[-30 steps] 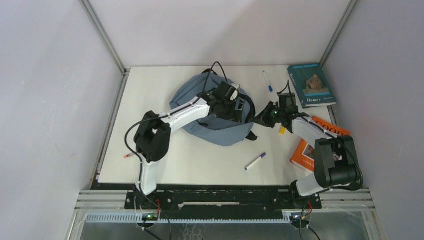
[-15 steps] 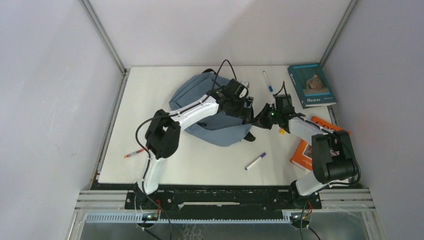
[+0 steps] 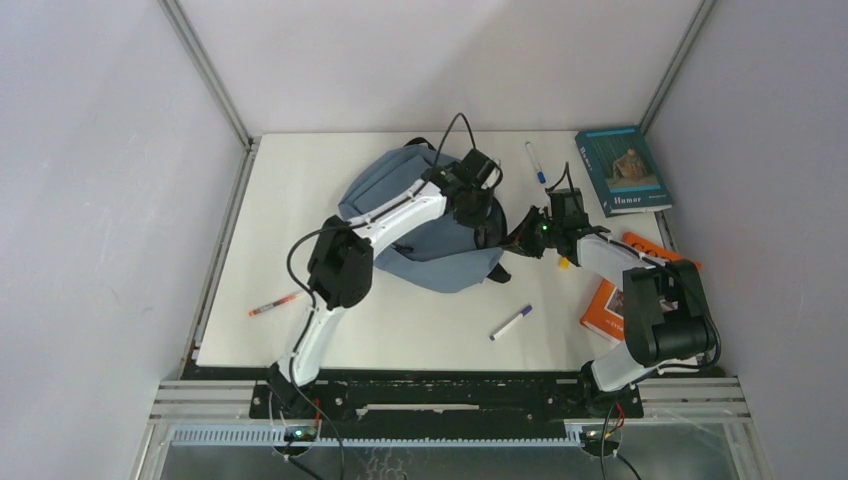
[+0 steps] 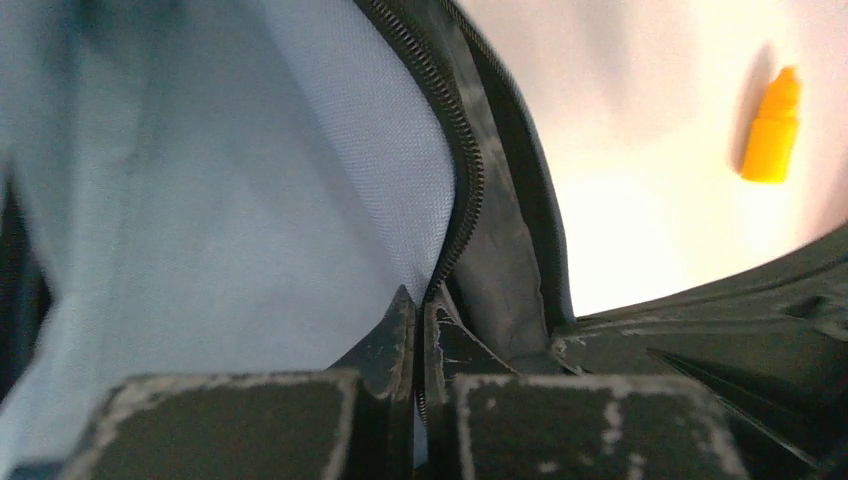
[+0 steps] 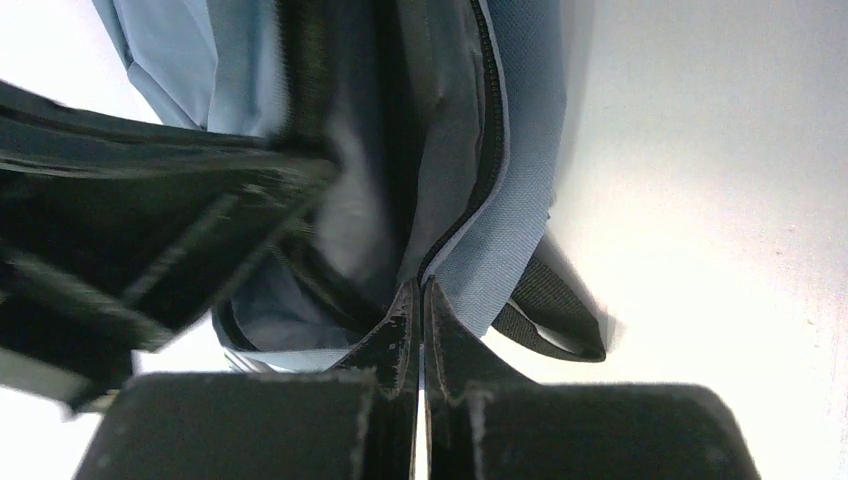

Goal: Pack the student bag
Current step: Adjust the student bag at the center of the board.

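Observation:
The student bag (image 3: 445, 262), grey-blue with black zippers, lies at the table's centre with its opening facing right. My left gripper (image 3: 487, 222) reaches over the bag and is shut on the zipper edge of the opening (image 4: 420, 305). Grey-blue fabric fills the left part of the left wrist view. From the right, my right gripper (image 3: 516, 240) is shut on the other zipper edge of the bag (image 5: 420, 295). Grey-blue fabric (image 5: 520, 180) runs up from the jaws, and a black strap (image 5: 555, 310) lies beside them. What is inside the bag is hidden.
A small orange-yellow piece (image 3: 565, 261) (image 4: 772, 140) lies just right of the bag. A teal book (image 3: 622, 170) and a blue-tipped marker (image 3: 537, 161) sit at the back right. An orange book (image 3: 612, 300) lies under my right arm. A purple marker (image 3: 511, 322) and a red pen (image 3: 272, 304) lie nearer.
My left gripper has moved right across the bag to the opening's edge and closed on the zipper edge. The right gripper has stayed shut on the bag, shifting slightly.

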`<state>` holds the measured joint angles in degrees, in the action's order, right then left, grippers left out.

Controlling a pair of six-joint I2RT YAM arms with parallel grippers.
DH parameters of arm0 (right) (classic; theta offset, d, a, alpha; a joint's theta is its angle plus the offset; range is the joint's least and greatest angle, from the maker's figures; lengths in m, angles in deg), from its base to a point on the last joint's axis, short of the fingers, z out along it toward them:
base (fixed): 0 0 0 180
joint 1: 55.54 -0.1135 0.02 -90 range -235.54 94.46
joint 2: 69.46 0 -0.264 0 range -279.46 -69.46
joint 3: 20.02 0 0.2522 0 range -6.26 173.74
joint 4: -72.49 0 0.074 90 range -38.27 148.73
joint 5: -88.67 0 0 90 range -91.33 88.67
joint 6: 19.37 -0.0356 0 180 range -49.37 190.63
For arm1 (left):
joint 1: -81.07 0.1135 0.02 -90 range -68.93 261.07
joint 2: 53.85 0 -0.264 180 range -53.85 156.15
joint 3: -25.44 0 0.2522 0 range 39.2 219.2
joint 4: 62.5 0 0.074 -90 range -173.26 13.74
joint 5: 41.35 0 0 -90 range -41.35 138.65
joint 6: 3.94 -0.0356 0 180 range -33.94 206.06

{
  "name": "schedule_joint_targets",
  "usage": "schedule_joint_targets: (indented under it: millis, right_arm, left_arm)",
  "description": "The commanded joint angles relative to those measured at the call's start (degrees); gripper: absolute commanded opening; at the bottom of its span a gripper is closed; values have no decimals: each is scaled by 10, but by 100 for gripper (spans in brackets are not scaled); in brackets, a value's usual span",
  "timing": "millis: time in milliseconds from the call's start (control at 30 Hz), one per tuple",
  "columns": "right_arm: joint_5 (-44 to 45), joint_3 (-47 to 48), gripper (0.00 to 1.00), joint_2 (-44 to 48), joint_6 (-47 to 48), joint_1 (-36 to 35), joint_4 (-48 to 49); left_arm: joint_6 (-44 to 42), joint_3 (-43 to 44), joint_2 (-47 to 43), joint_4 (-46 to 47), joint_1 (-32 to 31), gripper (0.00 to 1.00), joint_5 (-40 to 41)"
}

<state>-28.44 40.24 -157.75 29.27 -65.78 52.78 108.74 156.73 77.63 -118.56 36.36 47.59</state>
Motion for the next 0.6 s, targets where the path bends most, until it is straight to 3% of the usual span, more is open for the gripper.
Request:
schedule_joint_targets:
  millis: [0,233,433,567]
  right_arm:
    - [-3,1,0,-8,-13,-10,38]
    - [25,17,0,-31,-37,-43,76]
    - [53,46,0,-76,-24,-65,84]
    - [29,49,0,-85,-27,-65,115]
  left_arm:
    - [-27,82,-60,-36,48,0,15]
    - [-70,93,-166,-28,124,0,-42]
    - [-58,155,-157,-55,199,0,-155]
    - [-62,157,-160,-62,224,0,-173]
